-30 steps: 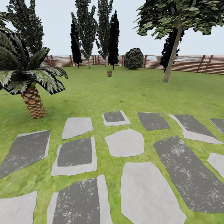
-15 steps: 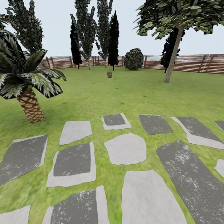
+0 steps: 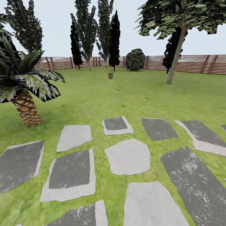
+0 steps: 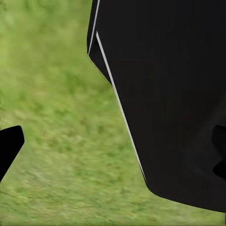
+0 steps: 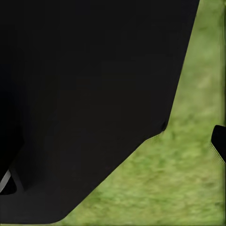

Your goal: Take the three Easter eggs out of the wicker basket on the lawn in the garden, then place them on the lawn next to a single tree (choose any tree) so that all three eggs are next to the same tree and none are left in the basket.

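Plainly, this is the approach drive, and the arms have nothing to do yet. The lawn spreads wide around the wicker basket, which stands far off, out on the open grass and well short of the slatted fence.

To do the step well, I judge the base should head straight for the basket, cross the stepping stones squarely, and stop with the basket close in front, within reach of either arm.

The tree, with its thick grey-brown trunk, stands well to the right of the basket and looks the handiest place for the eggs. It is worth fixing on that one trunk now.

By count there is one lawn, one fence line and one such tree. Several narrow dark cypresses rise behind the basket. One palm sits well to the basket's left and much nearer the camera. About a dozen stones lie on the near side of the basket. One round bush stands behind it to the right, and there is one basket.

The Easter eggs cannot be counted, because the basket is too small in the head view to show its inside.

Each wrist view gives grass and a large black body part. I cannot tell whether the left tool or the right tool is spread or pressed together.
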Controlling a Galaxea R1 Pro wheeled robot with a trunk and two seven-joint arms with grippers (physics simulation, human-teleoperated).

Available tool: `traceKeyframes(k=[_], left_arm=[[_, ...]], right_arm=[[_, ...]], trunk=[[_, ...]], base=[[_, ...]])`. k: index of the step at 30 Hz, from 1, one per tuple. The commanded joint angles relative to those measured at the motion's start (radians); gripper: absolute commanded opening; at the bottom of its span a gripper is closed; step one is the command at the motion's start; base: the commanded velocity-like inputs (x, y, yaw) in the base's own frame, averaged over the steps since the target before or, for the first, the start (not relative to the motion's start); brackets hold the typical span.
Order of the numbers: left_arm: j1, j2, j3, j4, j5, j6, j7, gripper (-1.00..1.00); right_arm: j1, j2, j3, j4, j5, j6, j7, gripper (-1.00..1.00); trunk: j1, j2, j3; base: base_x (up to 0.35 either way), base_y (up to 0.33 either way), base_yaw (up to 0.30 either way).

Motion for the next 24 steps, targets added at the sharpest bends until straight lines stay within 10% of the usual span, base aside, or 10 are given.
traceKeyframes(k=[1, 24], left_arm=[[0.0, 0.0, 0.005, -0.001, 0.004, 0.004, -0.001, 1.0], [0.0, 0.001, 0.005, -0.001, 0.005, 0.004, -0.001, 1.0]], right_arm=[[-0.001, 0.0, 0.005, 0.002, 0.002, 0.001, 0.001, 1.0], [-0.001, 0.0, 0.005, 0.002, 0.002, 0.001, 0.001, 1.0]], trunk=[[0.001, 0.0, -0.001], [0.001, 0.0, -0.001]], base=[[0.331, 0.0, 0.0], [0.331, 0.0, -0.001]])
